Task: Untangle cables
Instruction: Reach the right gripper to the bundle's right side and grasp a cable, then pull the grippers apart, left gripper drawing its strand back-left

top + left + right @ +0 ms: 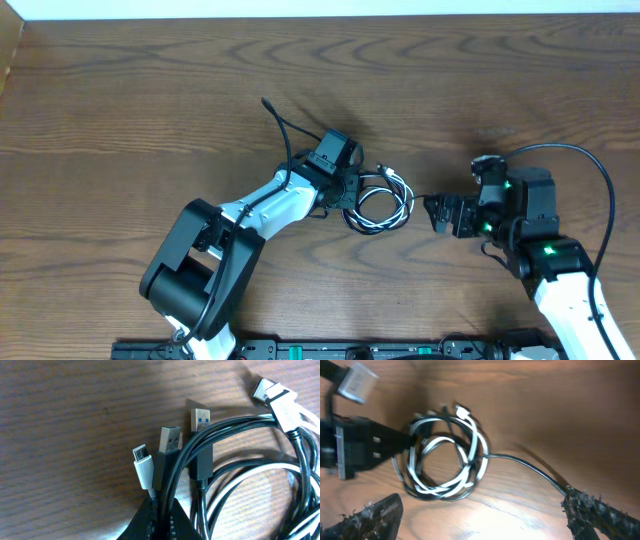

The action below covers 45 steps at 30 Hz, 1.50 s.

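Cables [445, 491] in coil against left arm [270, 205]

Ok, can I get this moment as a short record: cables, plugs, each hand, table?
cables: black and white, coiled together in one tangled bundle
plugs: one white and two black, lying side by side next to the left hand
left hand: shut on cables at the bundle's edge
right hand: open, beside the bundle, holding nothing
black strand: trails from the bundle to one right finger; contact unclear
table: dark wood
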Each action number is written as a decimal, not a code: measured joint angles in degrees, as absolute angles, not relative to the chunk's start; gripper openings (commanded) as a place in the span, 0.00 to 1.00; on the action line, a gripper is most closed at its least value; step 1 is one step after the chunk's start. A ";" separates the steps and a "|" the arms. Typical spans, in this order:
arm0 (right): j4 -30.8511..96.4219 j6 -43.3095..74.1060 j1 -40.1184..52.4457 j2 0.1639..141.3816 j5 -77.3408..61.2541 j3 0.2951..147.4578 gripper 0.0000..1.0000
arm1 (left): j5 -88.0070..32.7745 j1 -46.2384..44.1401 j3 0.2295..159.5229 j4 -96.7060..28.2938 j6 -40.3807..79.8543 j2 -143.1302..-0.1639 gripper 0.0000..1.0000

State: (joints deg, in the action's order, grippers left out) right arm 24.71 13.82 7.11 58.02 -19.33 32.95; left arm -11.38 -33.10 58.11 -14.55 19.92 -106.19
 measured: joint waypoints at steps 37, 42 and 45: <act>9.04 51.22 25.36 84.86 -18.26 33.08 0.38 | -18.00 -33.01 57.45 -13.87 20.80 -105.97 0.08; 8.62 52.14 25.93 86.24 -16.99 33.69 0.32 | -17.87 -33.01 57.45 -14.13 20.78 -105.91 0.07; 8.34 52.40 26.02 87.05 -16.47 33.82 0.23 | -17.74 -32.99 57.45 -14.33 20.80 -105.86 0.07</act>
State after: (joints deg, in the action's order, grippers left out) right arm 8.34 52.40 26.02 87.05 -16.47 33.82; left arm -17.74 -32.99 57.45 -14.33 20.80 -105.86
